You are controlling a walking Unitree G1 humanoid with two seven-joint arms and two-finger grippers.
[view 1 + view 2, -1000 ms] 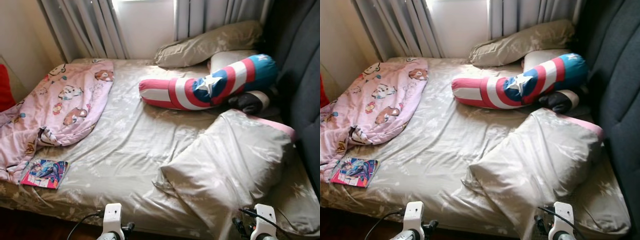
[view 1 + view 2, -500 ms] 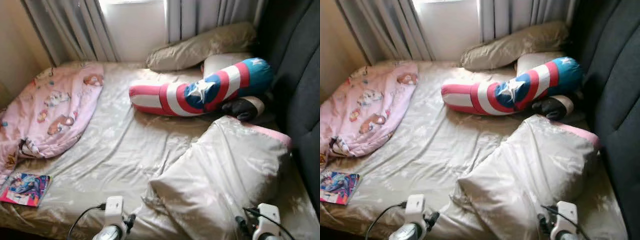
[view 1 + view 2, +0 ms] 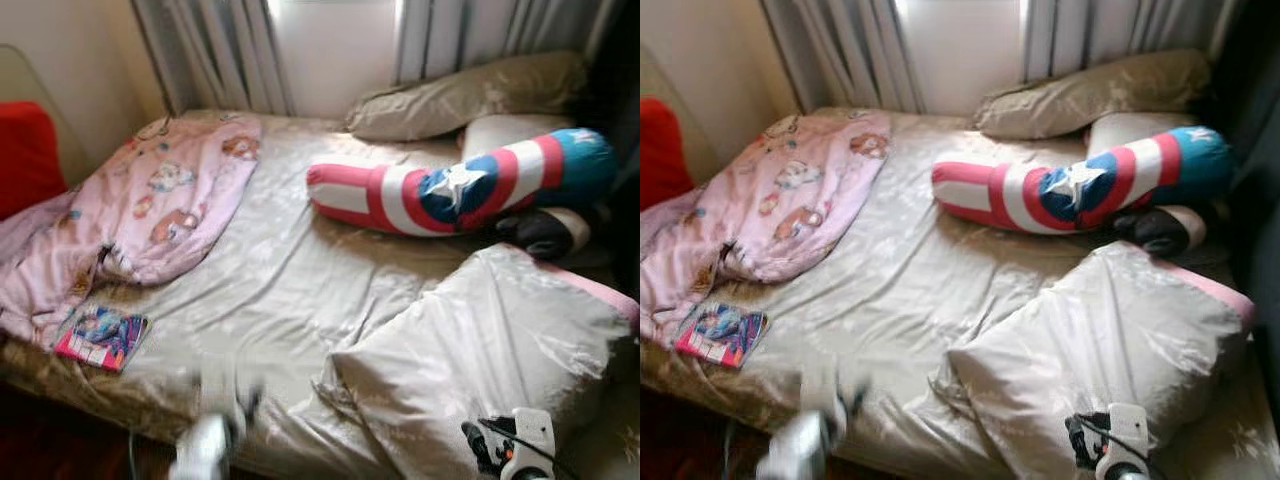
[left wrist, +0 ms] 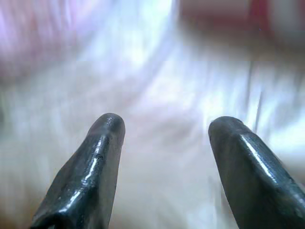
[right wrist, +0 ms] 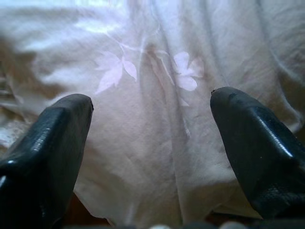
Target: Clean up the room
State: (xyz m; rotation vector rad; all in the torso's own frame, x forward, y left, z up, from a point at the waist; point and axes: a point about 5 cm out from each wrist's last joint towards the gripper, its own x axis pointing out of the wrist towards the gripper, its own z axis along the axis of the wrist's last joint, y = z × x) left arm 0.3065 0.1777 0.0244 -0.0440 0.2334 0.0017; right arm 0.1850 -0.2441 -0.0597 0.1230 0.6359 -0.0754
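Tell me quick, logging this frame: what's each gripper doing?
Left gripper: open, holding nothing, over the bed sheet.
Right gripper: open, holding nothing, above the floral pillowcase.

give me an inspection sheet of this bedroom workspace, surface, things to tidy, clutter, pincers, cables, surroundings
Surface: bed with a wrinkled beige floral sheet.
Job's things: pink cartoon blanket crumpled on the robot's left side of the bed; colourful book flat near the front left edge; large beige pillow lying askew at front right.
Clutter: red, white and blue star bolster across the far side; a second beige pillow by the window; a dark rounded item below the bolster, too unclear to name.
Pincers: left pincer open, above blurred bedding; right pincer open, above the floral sheet.
Cables: black cable on the right wrist.
Surroundings: grey curtains, bright window, red object at far left.
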